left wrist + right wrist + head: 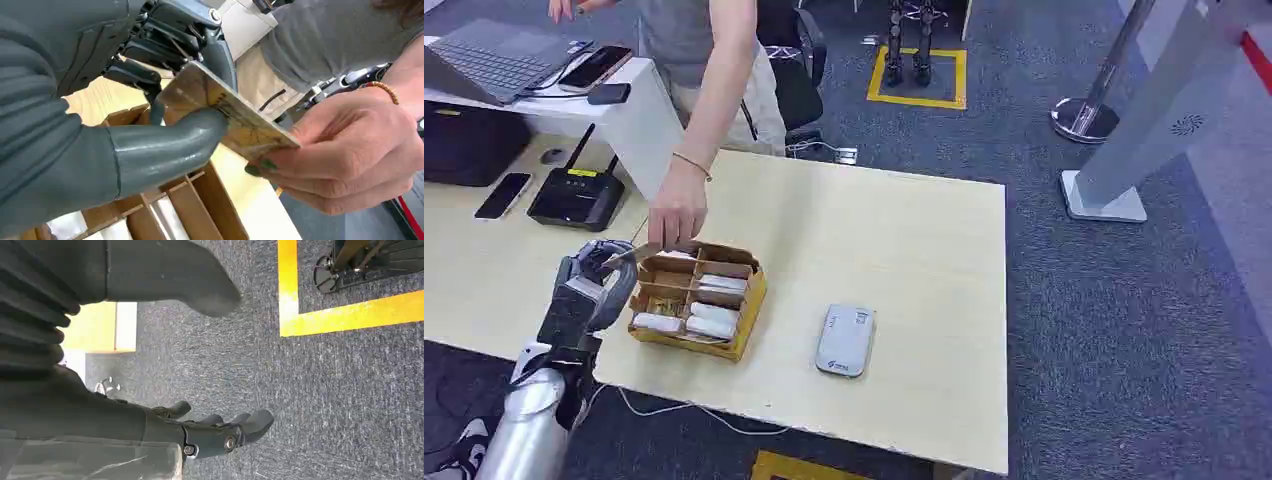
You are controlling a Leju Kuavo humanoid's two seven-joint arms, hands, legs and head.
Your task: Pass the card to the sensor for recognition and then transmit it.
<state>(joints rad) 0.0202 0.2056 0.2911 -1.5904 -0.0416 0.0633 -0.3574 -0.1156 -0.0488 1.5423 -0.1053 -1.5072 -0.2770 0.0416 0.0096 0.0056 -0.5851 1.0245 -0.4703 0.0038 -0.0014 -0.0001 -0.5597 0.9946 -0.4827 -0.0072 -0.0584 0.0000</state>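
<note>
Left hand [589, 283] pinches worn tan card [227, 112], person's hand [345, 150] holding its far end; grey slab-shaped sensor [845, 340] lies frame-right. Right hand [150, 355] hangs empty, fingers apart.

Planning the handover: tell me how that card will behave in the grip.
The card looks thin and flat, so probably stiff and light. Its glossy face may slip under the left hand thumb. The person's hand pinching the other end could tug it loose.

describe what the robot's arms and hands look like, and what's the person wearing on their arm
The left arm is silver, ending in a dark grey left hand with a ribbed grey cover, thick grey thumb and darker fingers. The right hand looks alike. The person's hand has a beaded bracelet and green nail polish.
</note>
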